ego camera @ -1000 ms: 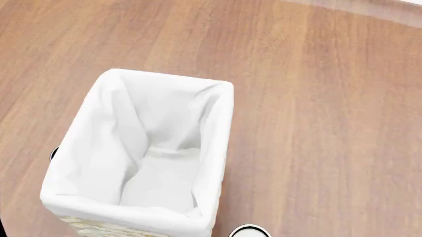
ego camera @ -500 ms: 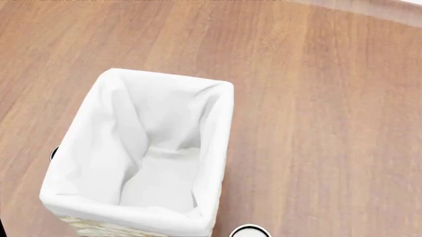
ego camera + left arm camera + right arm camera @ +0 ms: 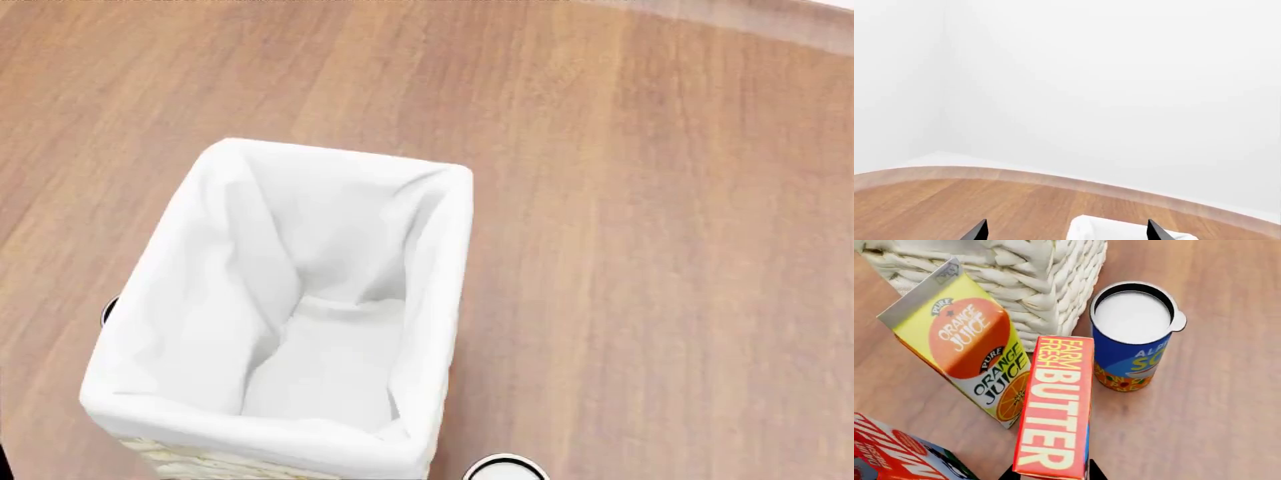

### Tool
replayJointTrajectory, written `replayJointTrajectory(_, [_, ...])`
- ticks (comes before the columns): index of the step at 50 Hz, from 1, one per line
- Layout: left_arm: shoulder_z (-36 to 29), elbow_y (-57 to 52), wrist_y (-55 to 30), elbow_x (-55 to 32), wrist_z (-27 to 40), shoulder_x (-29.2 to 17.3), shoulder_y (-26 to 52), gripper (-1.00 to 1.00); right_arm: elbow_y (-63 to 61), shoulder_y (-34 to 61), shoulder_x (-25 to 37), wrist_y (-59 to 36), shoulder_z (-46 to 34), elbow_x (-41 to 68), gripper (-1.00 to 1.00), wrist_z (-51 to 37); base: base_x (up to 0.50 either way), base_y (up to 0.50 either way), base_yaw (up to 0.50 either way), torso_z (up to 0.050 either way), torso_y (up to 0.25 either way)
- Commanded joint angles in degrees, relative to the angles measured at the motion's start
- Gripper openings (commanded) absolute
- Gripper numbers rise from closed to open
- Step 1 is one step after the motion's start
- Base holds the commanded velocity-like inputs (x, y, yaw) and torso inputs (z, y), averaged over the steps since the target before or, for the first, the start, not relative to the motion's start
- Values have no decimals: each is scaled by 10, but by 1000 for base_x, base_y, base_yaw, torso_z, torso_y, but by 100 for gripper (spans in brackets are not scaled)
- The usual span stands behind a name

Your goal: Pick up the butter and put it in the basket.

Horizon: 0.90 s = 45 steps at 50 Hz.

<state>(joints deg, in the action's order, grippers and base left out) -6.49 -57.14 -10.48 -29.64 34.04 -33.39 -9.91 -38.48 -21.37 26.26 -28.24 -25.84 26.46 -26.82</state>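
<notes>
The wood-grain brown counter (image 3: 667, 250) carries all items. The tall rectangular cream-white woven basket (image 3: 287, 320), lined with white cloth folded over its rim, stands on the counter in the head view; its interior shows only the liner. In the right wrist view the woven wall of the basket (image 3: 1034, 275) appears behind the other items.

The orange-yellow gabled carton (image 3: 964, 345), labelled "Orange Juice", stands just beside the basket wall, close to touching it. A red-and-white carton (image 3: 894, 455) is partly in frame near the juice carton. A blue cylindrical can (image 3: 1134, 335) with a white top and a pull tab stands upright on the counter near the basket.

The slim rectangular red-orange butter box (image 3: 1054, 407), with white "BUTTER" lettering and yellow "Farm Fresh" print, is raised in front of the juice carton and the can. The right end effector (image 3: 1051, 474) is clamped on the lower end of the butter box; only two dark fingertips (image 3: 1009, 473) show at the frame edge.

The left end effector (image 3: 1064, 231) is spread wide and holds nothing, with its two dark fingertips (image 3: 977, 231) well apart over the counter and a white basket corner (image 3: 1087, 230) between them.
</notes>
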Motion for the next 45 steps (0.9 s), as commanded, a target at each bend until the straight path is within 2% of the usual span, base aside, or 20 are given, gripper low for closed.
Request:
replayJointTrajectory(1, [3, 12, 30, -16, -24, 6, 1, 100, -45, 3, 4, -9, 17, -14, -100, 0, 0, 0, 0, 0, 0])
replayJointTrajectory(39, [-6, 10, 38, -13, -14, -5, 0, 100, -204, 35, 54, -98, 79, 62, -100, -79, 0, 0, 0, 0, 1])
replayJointTrajectory(43, [-7, 9, 37, -13, -12, -6, 0, 100, -215, 57, 102, -74, 63, 106, -100, -136, 0, 0, 0, 0, 3])
replayJointTrajectory(45, [-7, 10, 37, -14, -11, -7, 1, 100, -215, 106, 175, -20, 2, 153, -100, -217, 0, 0, 0, 0, 0])
